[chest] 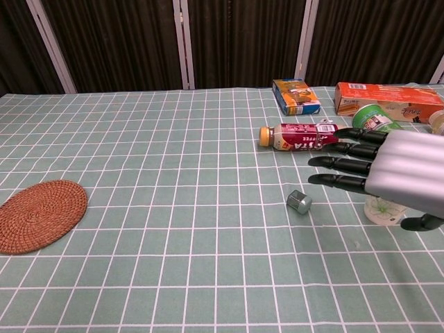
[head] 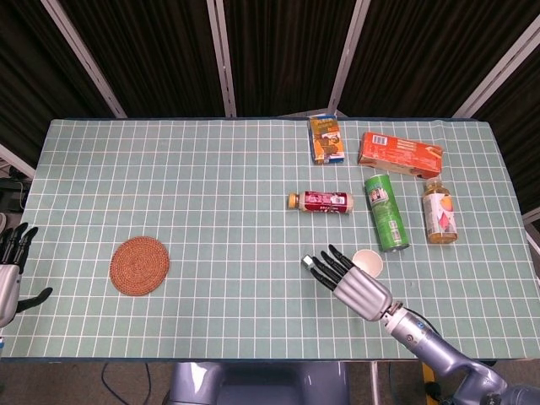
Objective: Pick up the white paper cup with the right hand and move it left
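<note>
The white paper cup [head: 370, 258] stands upright near the table's front right. In the chest view only its base [chest: 383, 209] shows below my right hand. My right hand [head: 354, 285] lies low over the table just in front and left of the cup, fingers straight and pointing left, holding nothing. In the chest view the right hand [chest: 395, 172] covers most of the cup; I cannot tell whether it touches it. My left hand [head: 8, 272] hangs off the table's left edge, fingers apart and empty.
A small silver cap [chest: 300, 202] lies just under the right fingertips. Behind the cup lie a green can [head: 386, 211], a red-labelled bottle [head: 321, 202] and a juice bottle [head: 439, 211]. An orange box [head: 400, 153] and a carton [head: 326, 139] sit further back. A woven coaster [head: 139, 266] lies front left.
</note>
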{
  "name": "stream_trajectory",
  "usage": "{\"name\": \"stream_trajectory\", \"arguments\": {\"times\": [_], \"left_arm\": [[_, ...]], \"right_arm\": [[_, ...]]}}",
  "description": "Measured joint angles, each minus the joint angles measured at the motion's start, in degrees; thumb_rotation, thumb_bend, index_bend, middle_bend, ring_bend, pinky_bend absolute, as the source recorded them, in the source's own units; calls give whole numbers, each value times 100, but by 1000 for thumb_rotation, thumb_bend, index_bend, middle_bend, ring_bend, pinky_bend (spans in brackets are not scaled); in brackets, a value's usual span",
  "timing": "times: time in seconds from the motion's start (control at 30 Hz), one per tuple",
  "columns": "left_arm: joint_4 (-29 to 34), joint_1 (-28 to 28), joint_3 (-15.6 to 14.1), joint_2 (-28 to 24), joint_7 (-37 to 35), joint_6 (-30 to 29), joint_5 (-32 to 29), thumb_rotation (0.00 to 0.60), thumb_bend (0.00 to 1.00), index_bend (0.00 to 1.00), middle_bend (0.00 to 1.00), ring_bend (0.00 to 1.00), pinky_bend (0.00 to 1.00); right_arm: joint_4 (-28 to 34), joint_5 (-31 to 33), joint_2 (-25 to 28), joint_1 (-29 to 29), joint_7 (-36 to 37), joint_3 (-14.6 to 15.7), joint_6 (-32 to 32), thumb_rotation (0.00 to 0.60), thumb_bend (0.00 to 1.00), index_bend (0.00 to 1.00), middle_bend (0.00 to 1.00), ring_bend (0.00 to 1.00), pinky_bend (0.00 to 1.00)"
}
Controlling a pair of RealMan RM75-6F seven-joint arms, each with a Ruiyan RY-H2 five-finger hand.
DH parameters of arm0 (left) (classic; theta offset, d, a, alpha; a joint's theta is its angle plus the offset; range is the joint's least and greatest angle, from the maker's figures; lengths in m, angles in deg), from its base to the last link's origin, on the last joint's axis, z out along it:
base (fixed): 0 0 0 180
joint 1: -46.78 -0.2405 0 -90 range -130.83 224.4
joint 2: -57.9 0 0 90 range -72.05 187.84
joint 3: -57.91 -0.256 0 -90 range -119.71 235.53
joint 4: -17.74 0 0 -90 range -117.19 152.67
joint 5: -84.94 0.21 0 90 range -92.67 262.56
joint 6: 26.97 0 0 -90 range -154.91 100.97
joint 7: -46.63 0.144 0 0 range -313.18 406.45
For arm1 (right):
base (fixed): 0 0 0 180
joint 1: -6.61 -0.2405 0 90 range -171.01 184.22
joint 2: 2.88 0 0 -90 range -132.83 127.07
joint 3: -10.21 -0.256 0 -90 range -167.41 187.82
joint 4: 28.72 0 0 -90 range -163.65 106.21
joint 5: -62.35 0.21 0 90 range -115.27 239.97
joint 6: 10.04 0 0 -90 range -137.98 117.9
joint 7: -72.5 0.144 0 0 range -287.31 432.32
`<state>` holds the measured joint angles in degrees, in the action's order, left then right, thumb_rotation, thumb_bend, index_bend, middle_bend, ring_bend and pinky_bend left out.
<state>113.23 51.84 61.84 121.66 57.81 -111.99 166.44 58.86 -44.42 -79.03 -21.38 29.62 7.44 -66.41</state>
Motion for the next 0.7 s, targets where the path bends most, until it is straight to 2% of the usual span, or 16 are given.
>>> {"name": "stream_trajectory", "arguments": {"times": [0.13, 0.43, 0.7], "left_arm": [[14, -4, 3, -15, -4, 21, -48, 600, 0, 0, 0, 0, 0], [72, -1, 20, -47, 2, 36, -99, 600, 0, 0, 0, 0, 0], [124, 19, 9, -56, 44, 57, -81, 600, 0, 0, 0, 0, 0]], "right_arm": [[-48, 302, -156, -27, -702, -62, 243, 600, 0, 0, 0, 0, 0], [-299, 1054, -377, 242, -1960, -97, 256, 600, 0, 0, 0, 0, 0], [-652, 1281, -511, 340, -2397, 21, 154, 600, 0, 19, 17, 0, 22]]}}
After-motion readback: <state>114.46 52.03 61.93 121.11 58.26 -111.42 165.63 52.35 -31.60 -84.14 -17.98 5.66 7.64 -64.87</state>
